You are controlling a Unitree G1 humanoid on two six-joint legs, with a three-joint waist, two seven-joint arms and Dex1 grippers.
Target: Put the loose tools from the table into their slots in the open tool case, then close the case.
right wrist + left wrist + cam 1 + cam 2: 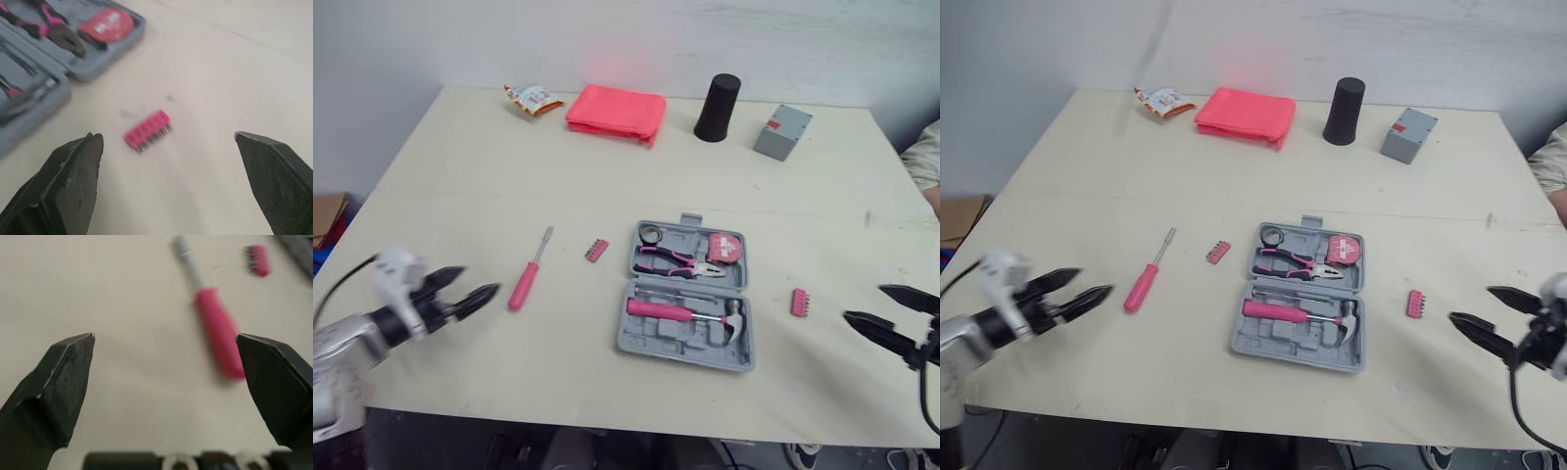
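Note:
An open grey tool case (pixel 687 296) lies mid-table, holding pink pliers (pixel 675 260), a red tape measure (pixel 727 248) and a pink-handled hammer (pixel 680 313). A pink-handled screwdriver (pixel 528 270) lies loose to the left of the case, with a small pink bit strip (pixel 596 251) between them. A second pink bit strip (pixel 799 303) lies to the right of the case. My left gripper (pixel 470 291) is open just left of the screwdriver handle (pixel 219 333). My right gripper (pixel 891 309) is open to the right of the second bit strip (pixel 147 130). Both hold nothing.
Along the far edge sit a snack packet (pixel 532 98), a folded pink cloth (pixel 617 113), a black cylinder (pixel 717 108) and a small grey box (pixel 782 131). A person's sleeve (pixel 924 157) shows at the right edge. The table (pixel 460 196) has bare room at left and front.

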